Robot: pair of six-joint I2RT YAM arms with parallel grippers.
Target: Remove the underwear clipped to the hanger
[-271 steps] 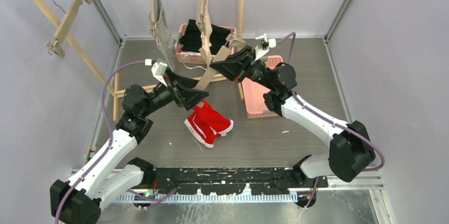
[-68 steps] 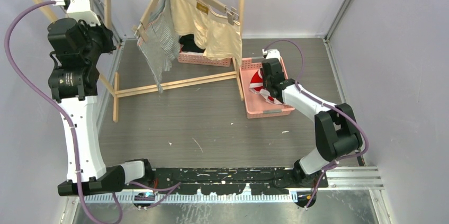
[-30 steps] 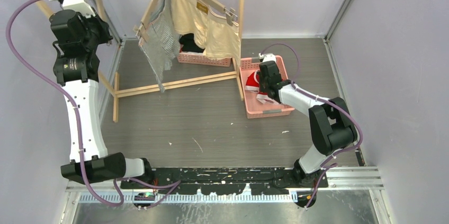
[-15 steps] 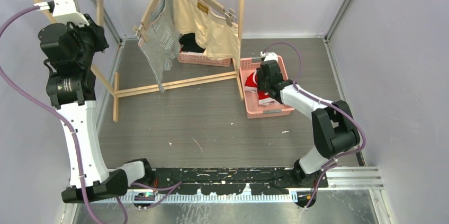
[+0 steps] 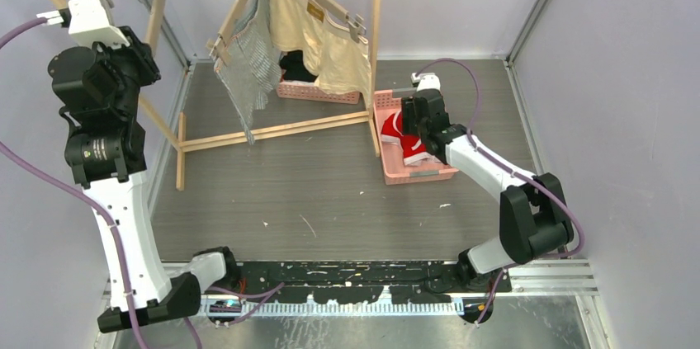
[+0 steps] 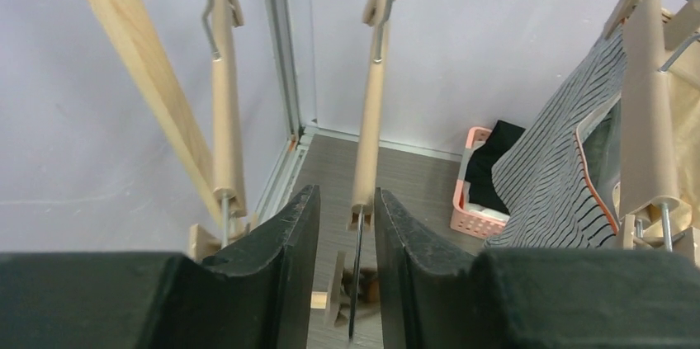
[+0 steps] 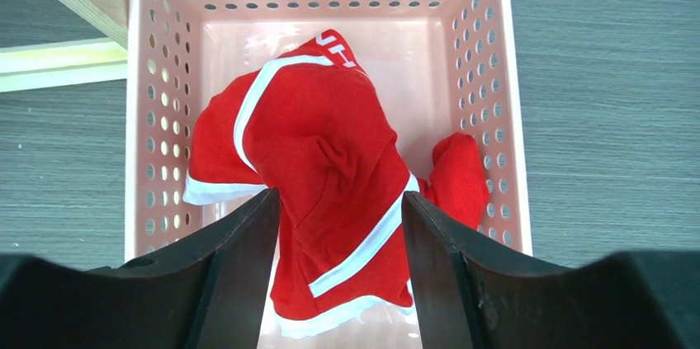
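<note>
The red underwear (image 7: 330,143) with white trim lies crumpled in the pink basket (image 7: 157,77); in the top view the red underwear (image 5: 396,130) lies in the left and middle part of that basket (image 5: 417,176). My right gripper (image 7: 338,200) hovers just above it, open, holding nothing. The striped underwear (image 5: 248,64) and the beige underwear (image 5: 330,40) hang clipped to wooden hangers on the rail. My left gripper (image 6: 347,200) is raised at the rack's left end, its jaws slightly apart on either side of a bare hanger (image 6: 369,110) without touching it.
A second bare hanger (image 6: 224,110) hangs to the left. Another pink basket (image 5: 318,89) with black clothes stands behind the rack. The rack's upright post (image 5: 376,35) and floor bar (image 5: 272,130) lie between the arms. Walls are close on both sides.
My right gripper opened and rose off the red underwear, which stays in the basket. My left gripper opened off the bare hanger and the arm drew back to the left.
</note>
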